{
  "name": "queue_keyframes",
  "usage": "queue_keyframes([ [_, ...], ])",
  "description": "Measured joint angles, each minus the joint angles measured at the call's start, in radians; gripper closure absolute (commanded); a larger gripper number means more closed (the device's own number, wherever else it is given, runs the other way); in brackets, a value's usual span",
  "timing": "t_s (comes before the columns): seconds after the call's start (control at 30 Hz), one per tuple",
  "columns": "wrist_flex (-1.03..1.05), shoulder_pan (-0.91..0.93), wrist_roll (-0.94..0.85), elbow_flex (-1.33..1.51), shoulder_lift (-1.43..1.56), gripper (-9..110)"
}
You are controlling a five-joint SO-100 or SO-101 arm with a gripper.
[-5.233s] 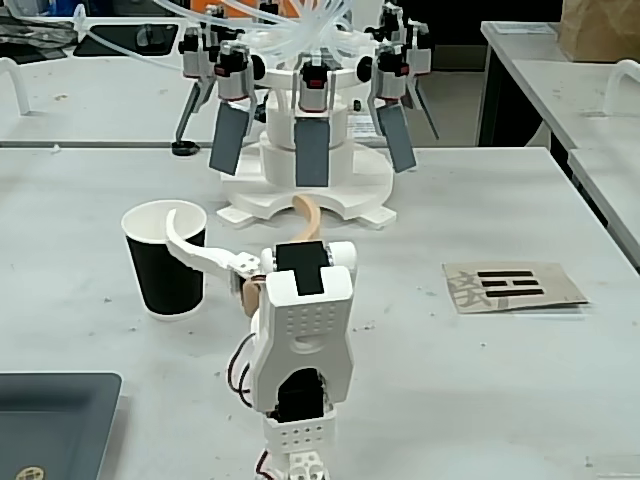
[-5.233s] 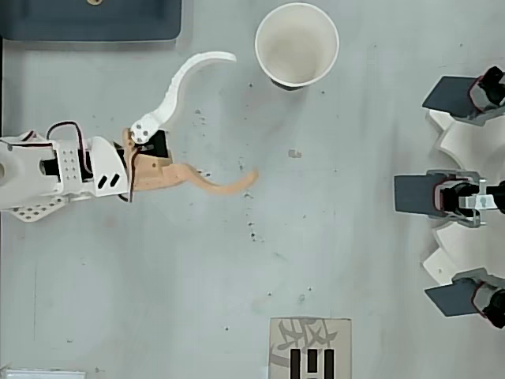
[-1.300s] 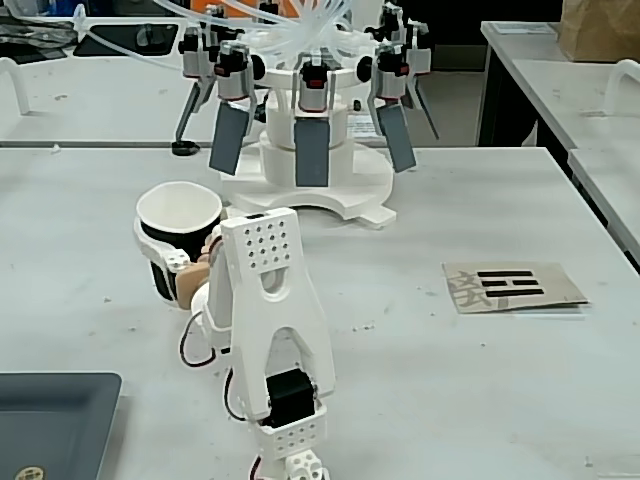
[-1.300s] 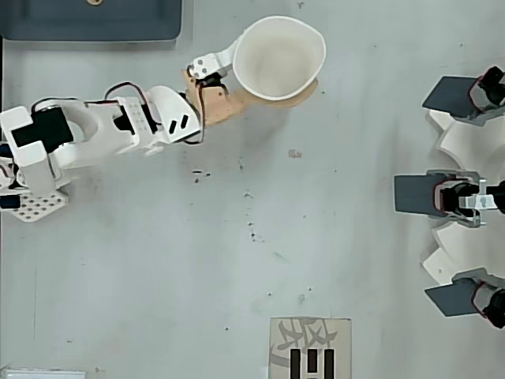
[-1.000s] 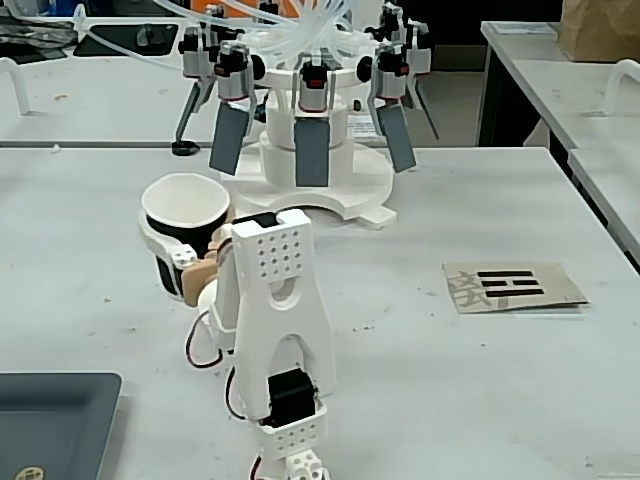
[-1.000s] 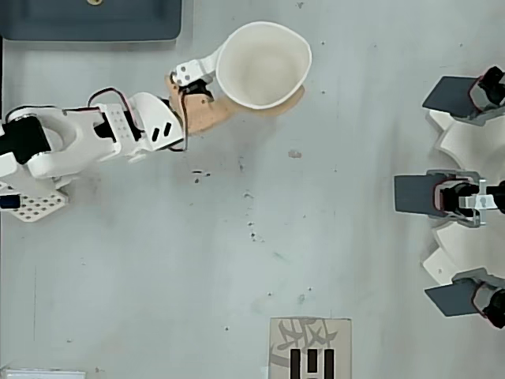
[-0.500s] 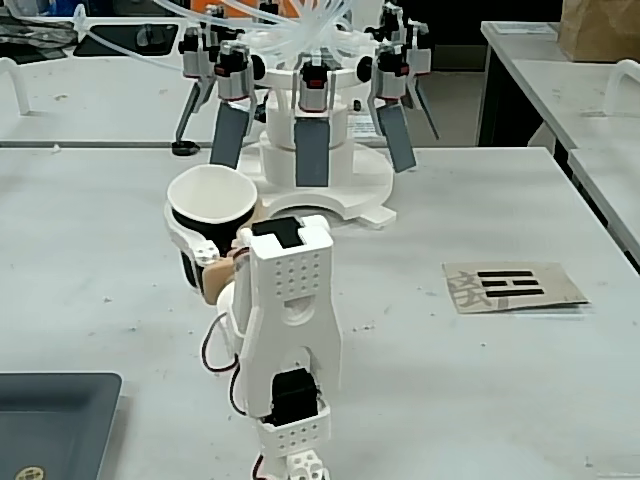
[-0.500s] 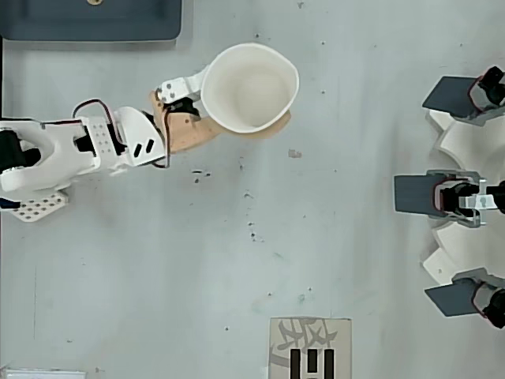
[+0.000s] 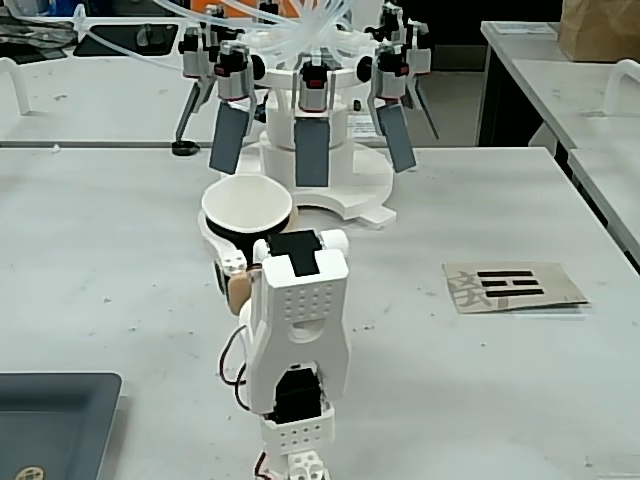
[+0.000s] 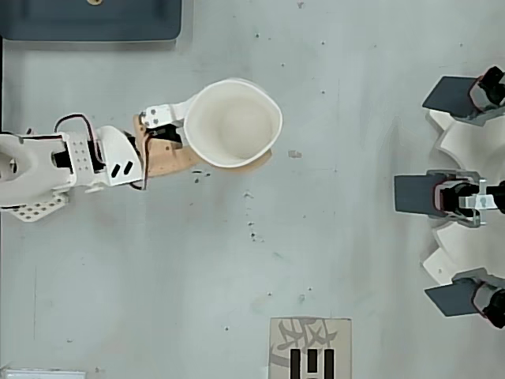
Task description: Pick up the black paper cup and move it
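Black paper cup [image 10: 233, 124]: upright, lifted clear of the table [image 10: 331, 260], rim squeezed oval. Gripper [image 10: 237, 126]: clenched around cup wall. Bare tabletop on all sides; grey tray [image 10: 91, 20] and card [image 10: 309, 347] well apart.

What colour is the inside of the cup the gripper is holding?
White, inside and rim, on the black paper cup; the overhead view shows it best.
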Motion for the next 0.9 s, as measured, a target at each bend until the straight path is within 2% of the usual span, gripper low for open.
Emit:
queue_keyframes([
  [0.6,0.015,0.173,0.035,0.035,-0.012,90],
  [0.9,0.115,0.213,0.038,-0.106,-0.094,91],
])
